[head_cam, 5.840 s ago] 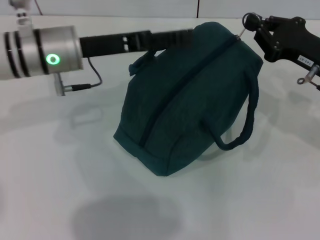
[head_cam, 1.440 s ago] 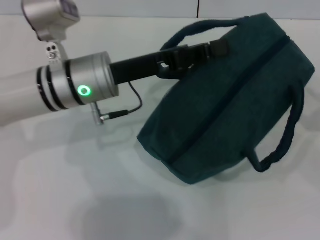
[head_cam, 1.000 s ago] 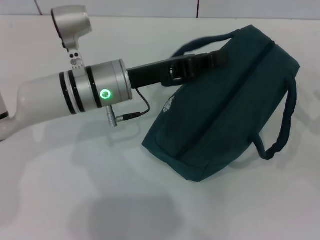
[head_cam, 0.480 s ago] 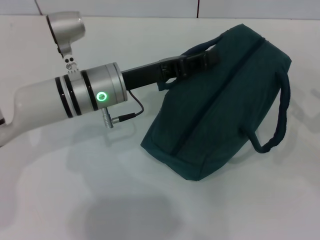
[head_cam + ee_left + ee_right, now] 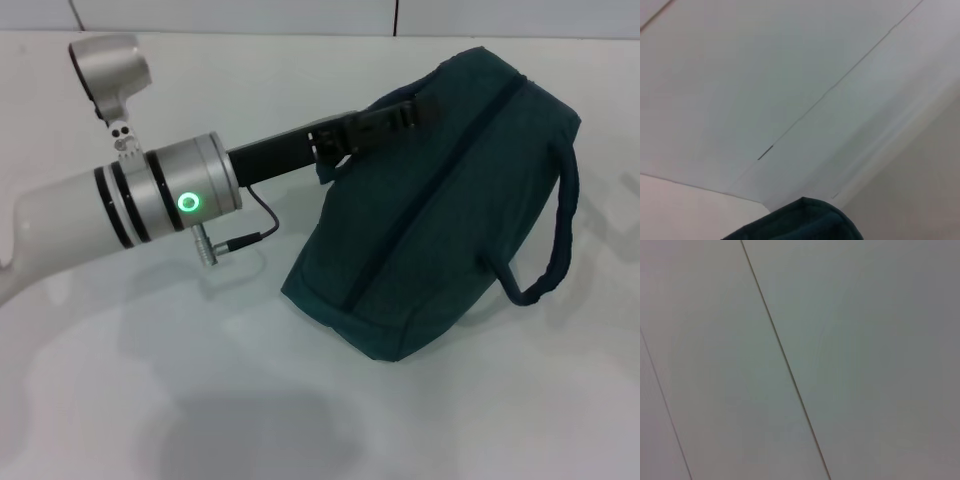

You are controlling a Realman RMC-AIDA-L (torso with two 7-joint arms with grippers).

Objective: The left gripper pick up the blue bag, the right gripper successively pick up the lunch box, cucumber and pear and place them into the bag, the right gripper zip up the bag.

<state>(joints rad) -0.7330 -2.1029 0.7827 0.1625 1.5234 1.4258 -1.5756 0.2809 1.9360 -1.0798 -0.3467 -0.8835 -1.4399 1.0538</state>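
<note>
**Blue bag being let go at 1 handle, zip shut**

While the left gripper point(image 5: 415, 108) is opening at 1 loop handle at the bag's upper far side, the blue bag point(image 5: 450, 210) sits tilted on the white table point(image 5: 150, 400), its zipper closed, so its contents cannot be seen. The bag's other handle point(image 5: 555, 240) hangs on its right side. The right gripper is out of view.

The blue bag point(image 5: 440, 210) is sitting zipped shut on the white table point(image 5: 150, 400), blocking the right-centre. The left gripper point(image 5: 385, 118) and its arm are lying across the bag's left side, barring approach there. Bare tabletop is stretching open in front of the bag.
</note>
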